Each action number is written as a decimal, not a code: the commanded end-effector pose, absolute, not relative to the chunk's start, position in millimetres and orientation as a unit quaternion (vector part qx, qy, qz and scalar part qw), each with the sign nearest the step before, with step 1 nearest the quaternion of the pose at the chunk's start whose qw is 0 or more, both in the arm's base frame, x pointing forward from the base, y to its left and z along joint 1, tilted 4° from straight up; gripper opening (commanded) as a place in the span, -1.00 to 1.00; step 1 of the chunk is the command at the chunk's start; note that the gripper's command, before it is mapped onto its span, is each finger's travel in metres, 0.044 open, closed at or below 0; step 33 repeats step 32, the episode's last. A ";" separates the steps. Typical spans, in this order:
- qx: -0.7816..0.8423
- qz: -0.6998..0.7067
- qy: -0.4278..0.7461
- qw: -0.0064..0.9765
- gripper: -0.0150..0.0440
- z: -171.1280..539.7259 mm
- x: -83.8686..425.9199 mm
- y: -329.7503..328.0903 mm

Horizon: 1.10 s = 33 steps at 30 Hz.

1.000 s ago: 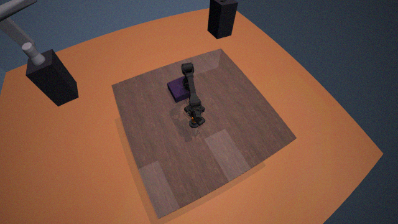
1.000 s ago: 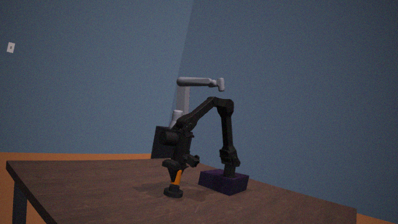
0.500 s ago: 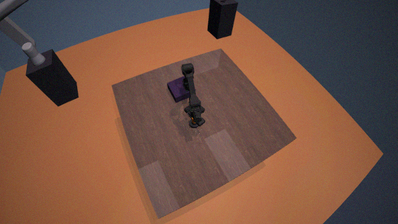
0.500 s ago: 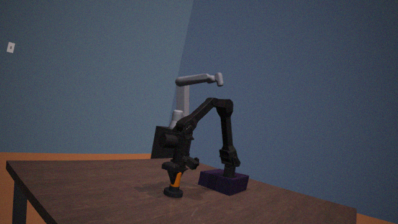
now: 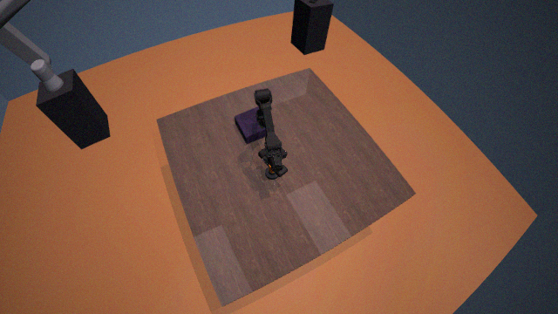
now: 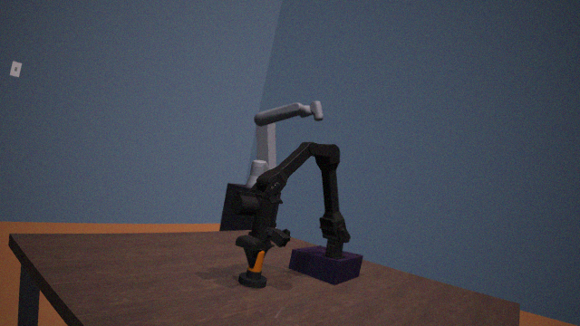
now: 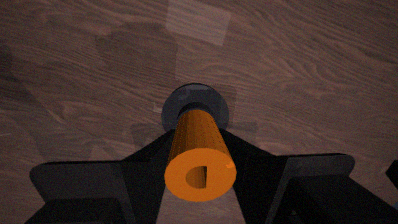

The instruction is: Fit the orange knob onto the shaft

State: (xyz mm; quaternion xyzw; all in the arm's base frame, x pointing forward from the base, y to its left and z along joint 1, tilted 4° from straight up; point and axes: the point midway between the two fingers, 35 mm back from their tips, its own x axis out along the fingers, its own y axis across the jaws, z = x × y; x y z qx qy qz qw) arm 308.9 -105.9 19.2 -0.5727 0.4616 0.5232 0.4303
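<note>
The orange knob [image 5: 270, 166] [image 6: 258, 263] [image 7: 200, 142] is a long cylinder standing over the dark round pedestal [image 5: 269, 175] [image 6: 252, 282] [image 7: 172, 110]. In the wrist view its end face shows a D-shaped hole with the flat side to the right. A short dark stretch, the shaft or a collar [image 6: 255, 274], shows between the knob's lower end and the pedestal, so the knob is not against the pedestal. My gripper [image 6: 256, 264] [image 7: 196, 133] points down and is shut on the knob, one finger on each side. The shaft's flat side is hidden.
A purple block [image 5: 250, 126] [image 6: 317, 267] carries my arm's base behind the pedestal. Dark box stands [image 5: 78, 115] [image 5: 310, 28] are beyond the wooden table [image 5: 227, 183] [image 6: 136, 272]; the left one bears a grey arm [image 5: 26, 45] [image 6: 281, 112].
</note>
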 end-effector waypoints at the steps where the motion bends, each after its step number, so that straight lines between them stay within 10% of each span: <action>1: -0.573 0.523 0.462 0.430 0.40 19.4 309.0 -105.9; 8: -0.573 0.523 0.462 0.430 1.00 19.4 309.0 -105.9; 33: -0.573 0.523 0.461 0.431 1.00 115.4 309.6 -99.2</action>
